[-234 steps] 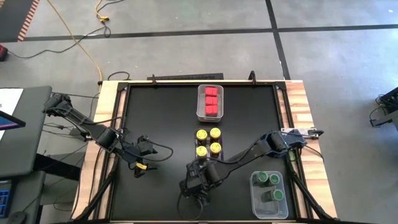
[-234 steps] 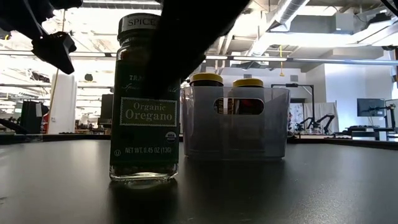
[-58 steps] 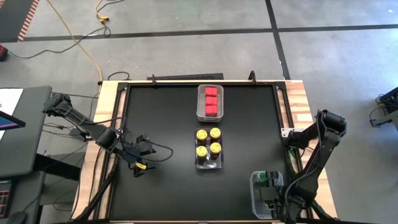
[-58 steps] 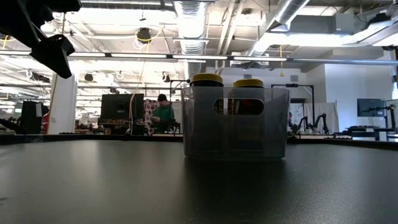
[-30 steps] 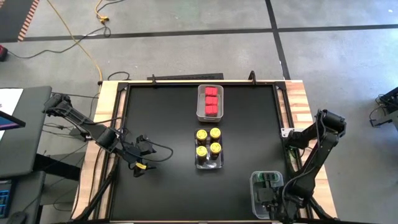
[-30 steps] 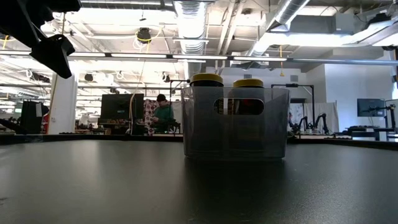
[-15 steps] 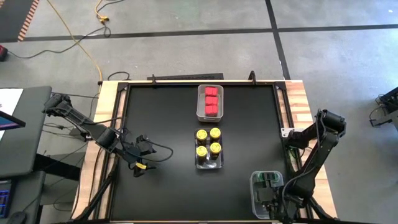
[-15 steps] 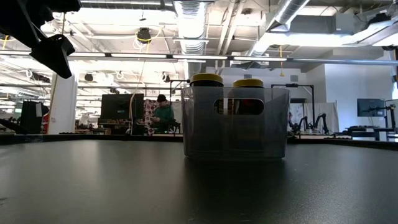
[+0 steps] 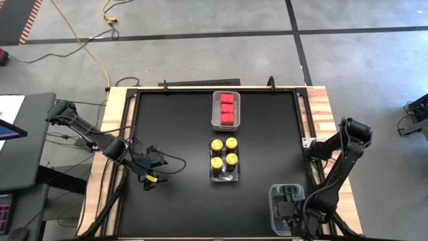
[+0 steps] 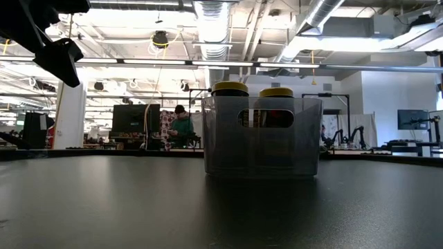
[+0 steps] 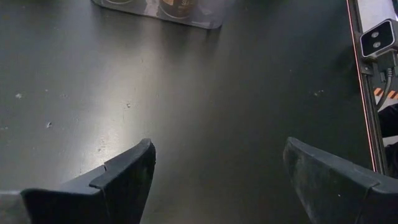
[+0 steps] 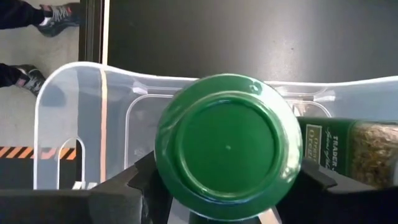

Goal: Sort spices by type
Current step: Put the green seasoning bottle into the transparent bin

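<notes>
My right gripper (image 9: 289, 204) is over the clear bin (image 12: 68, 118) at the table's near right corner, shut on a green-lidded jar (image 12: 227, 146). Another green-type jar (image 12: 357, 152) lies in that bin, label showing. Several yellow-lidded jars (image 9: 224, 152) stand in a clear bin (image 10: 263, 138) at the table's middle. Three red square-topped containers (image 9: 227, 108) sit in a bin near the far edge. My left gripper (image 11: 217, 165) is open above bare table at the left side (image 9: 150, 171) and touches nothing. My right gripper comes at the green-lidded jar from above, pointing down, with one finger (image 12: 127, 186) on each side of it below the lid's rim (image 12: 165, 165). The wide lid hides the place of contact. The jar is upright inside the bin's walls; whether its base rests on the bin floor I cannot tell.
The black tabletop (image 9: 174, 127) lies bare between the left gripper and the bins. A small camera (image 11: 378, 37) sits at the table's edge. In the low view the left arm (image 10: 59, 52) hangs at the upper left, and a person stands far off in the room.
</notes>
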